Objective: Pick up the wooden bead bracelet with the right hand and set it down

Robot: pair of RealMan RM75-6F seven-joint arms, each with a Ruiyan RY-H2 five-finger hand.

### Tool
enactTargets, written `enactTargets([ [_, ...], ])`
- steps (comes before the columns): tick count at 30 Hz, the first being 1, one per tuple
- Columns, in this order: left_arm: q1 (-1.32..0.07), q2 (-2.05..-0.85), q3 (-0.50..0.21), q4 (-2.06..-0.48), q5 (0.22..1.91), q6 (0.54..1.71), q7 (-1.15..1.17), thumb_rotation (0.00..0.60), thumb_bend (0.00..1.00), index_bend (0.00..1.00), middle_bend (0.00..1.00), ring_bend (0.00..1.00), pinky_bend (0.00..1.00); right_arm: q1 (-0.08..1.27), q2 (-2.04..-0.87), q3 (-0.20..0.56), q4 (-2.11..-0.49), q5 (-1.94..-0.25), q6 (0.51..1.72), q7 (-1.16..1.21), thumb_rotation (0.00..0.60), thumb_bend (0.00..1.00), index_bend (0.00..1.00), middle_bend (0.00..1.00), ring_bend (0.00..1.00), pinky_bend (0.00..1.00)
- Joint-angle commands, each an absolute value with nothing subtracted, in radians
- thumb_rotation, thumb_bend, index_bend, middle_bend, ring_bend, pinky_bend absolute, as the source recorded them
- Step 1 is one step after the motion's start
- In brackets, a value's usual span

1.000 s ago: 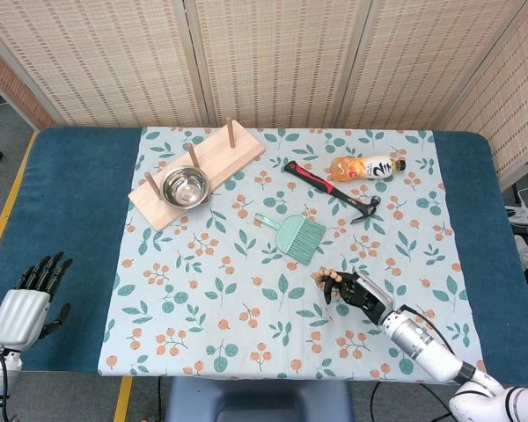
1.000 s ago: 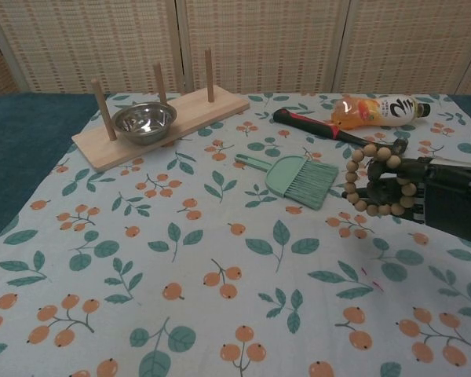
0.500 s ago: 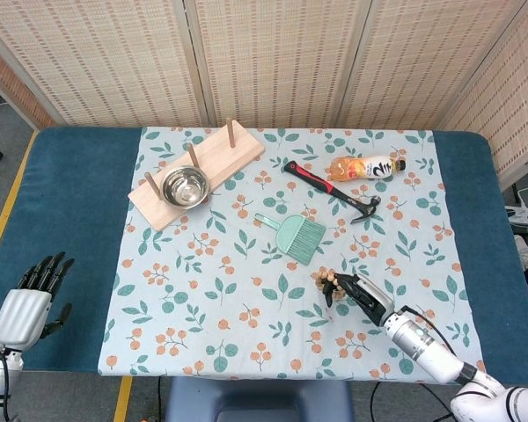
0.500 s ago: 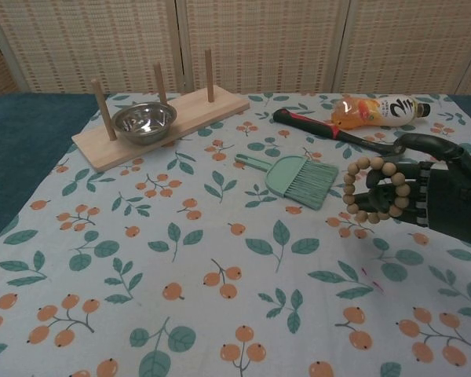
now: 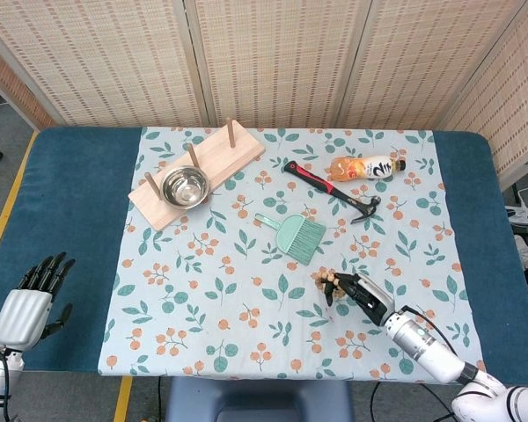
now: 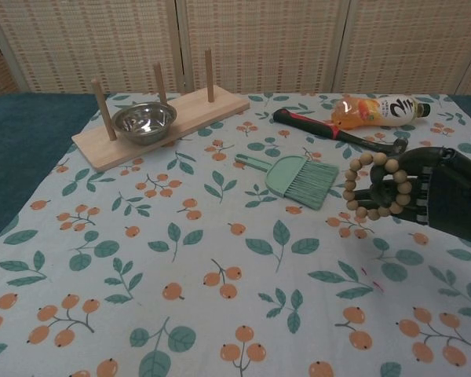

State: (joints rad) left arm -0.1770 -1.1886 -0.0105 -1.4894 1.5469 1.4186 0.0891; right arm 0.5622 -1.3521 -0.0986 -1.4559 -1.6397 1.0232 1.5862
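Observation:
The wooden bead bracelet [image 6: 374, 187] is a loop of pale round beads, held upright above the floral cloth by my right hand [image 6: 428, 195]. Its dark fingers pass through the loop. From the head view the bracelet [image 5: 329, 282] shows at the tip of the right hand [image 5: 363, 294], near the cloth's front right. My left hand [image 5: 33, 301] hangs with fingers spread and nothing in it, over the table's front left corner. The chest view does not show it.
A green hand brush [image 6: 295, 177] lies just left of the bracelet. Behind it are a red-handled hammer [image 6: 335, 134] and an orange drink bottle [image 6: 374, 110]. A wooden peg board [image 6: 161, 118] with a steel bowl [image 6: 144, 122] stands at the back left.
The right hand has barely moved with the bracelet, which still hangs at about the same height in the chest view. The left hand has barely moved.

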Motion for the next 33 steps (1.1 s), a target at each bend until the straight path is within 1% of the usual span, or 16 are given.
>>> enactTargets([
  [1, -0.177, -1.189, -0.011, -1.489, 1.547, 1.419, 0.09, 0.6, 0.44, 0.0, 0.0, 0.0, 0.16, 0.563, -1.357, -0.105, -1.445, -1.648, 1.03, 1.599, 0.36, 0.87, 0.54, 0.6, 0.16, 0.0],
  [3, -0.177, -1.189, -0.011, -1.488, 1.546, 1.418, 0.09, 0.6, 0.44, 0.0, 0.0, 0.0, 0.16, 0.566, -1.359, -0.11, -1.439, -1.654, 1.033, 1.603, 0.384, 0.95, 0.54, 0.6, 0.16, 0.0],
  [6, -0.177, -1.19, -0.011, -1.488, 1.545, 1.417, 0.091, 0.6, 0.44, 0.0, 0.0, 0.0, 0.16, 0.568, -1.362, -0.113, -1.433, -1.656, 1.036, 1.608, 0.403, 1.0, 0.54, 0.6, 0.16, 0.0],
  [9, -0.177, -1.19, -0.012, -1.488, 1.544, 1.418, 0.092, 0.6, 0.44, 0.0, 0.0, 0.0, 0.16, 0.57, -1.364, -0.116, -1.428, -1.657, 1.039, 1.608, 0.455, 1.0, 0.54, 0.6, 0.16, 0.0],
  [13, -0.177, -1.19, -0.012, -1.488, 1.544, 1.418, 0.092, 0.6, 0.44, 0.0, 0.0, 0.0, 0.16, 0.569, -1.365, -0.12, -1.423, -1.658, 1.048, 1.619, 0.504, 1.0, 0.53, 0.6, 0.16, 0.0],
  [18, -0.178, -1.19, -0.012, -1.487, 1.543, 1.417, 0.09, 0.6, 0.44, 0.0, 0.0, 0.0, 0.16, 0.575, -1.361, -0.125, -1.422, -1.659, 1.049, 1.636, 0.586, 1.0, 0.54, 0.6, 0.16, 0.0],
  [19, -0.178, -1.19, -0.012, -1.487, 1.543, 1.416, 0.09, 0.6, 0.44, 0.0, 0.0, 0.0, 0.16, 0.576, -1.36, -0.126, -1.422, -1.659, 1.048, 1.639, 0.597, 1.0, 0.54, 0.6, 0.16, 0.0],
  [22, -0.178, -1.19, -0.012, -1.487, 1.544, 1.417, 0.091, 0.6, 0.44, 0.0, 0.0, 0.0, 0.16, 0.566, -1.365, -0.113, -1.409, -1.639, 1.062, 1.587, 0.6, 1.0, 0.55, 0.6, 0.16, 0.0],
  [23, -0.178, -1.19, -0.012, -1.487, 1.543, 1.417, 0.09, 0.6, 0.44, 0.0, 0.0, 0.0, 0.16, 0.558, -1.372, -0.104, -1.399, -1.627, 1.071, 1.532, 0.6, 1.0, 0.55, 0.6, 0.16, 0.0],
  [26, -0.178, -1.189, -0.011, -1.488, 1.544, 1.417, 0.089, 0.6, 0.44, 0.0, 0.0, 0.0, 0.16, 0.527, -1.409, -0.051, -1.354, -1.568, 1.117, 1.229, 0.6, 1.0, 0.55, 0.6, 0.16, 0.0],
  [29, -0.179, -1.189, -0.011, -1.487, 1.545, 1.416, 0.089, 0.6, 0.44, 0.0, 0.0, 0.0, 0.16, 0.498, -1.473, 0.024, -1.295, -1.497, 1.194, 0.837, 0.6, 1.0, 0.55, 0.6, 0.16, 0.0],
  [33, -0.179, -1.189, -0.011, -1.488, 1.545, 1.416, 0.089, 0.6, 0.44, 0.0, 0.0, 0.0, 0.16, 0.498, -1.533, 0.07, -1.21, -1.486, 1.262, 0.49, 0.6, 1.0, 0.57, 0.6, 0.16, 0.0],
])
